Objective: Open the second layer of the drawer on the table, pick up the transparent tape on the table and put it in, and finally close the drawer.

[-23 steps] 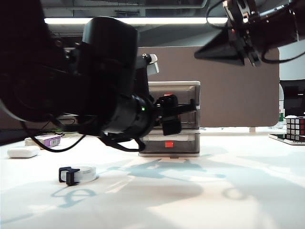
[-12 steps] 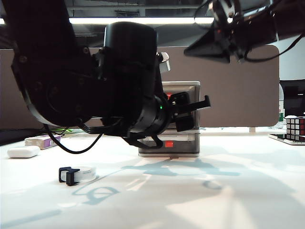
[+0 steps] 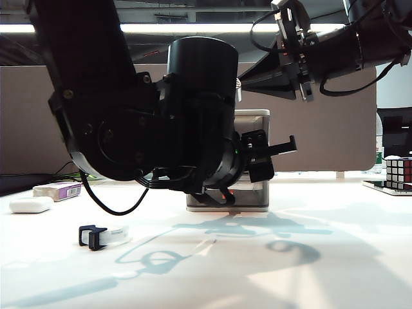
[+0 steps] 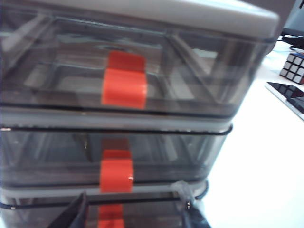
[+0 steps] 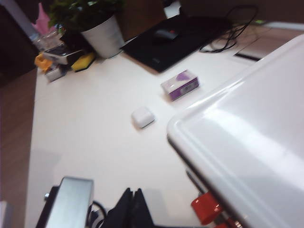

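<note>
Office desk (partition (image 3: 335,116), laptop (image 5: 183,35), plant (image 5: 90,19))

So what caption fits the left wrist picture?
Left gripper open, close before the shut middle drawer and its orange tab.

Smoky grey drawer (image 4: 142,95) with red-orange tabs, white table (image 3: 322,257)

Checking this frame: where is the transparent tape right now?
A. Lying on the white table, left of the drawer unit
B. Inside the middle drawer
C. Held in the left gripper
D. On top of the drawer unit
A: the transparent tape lies on the table, left of the drawer, clear of the left gripper and the right gripper.
</note>
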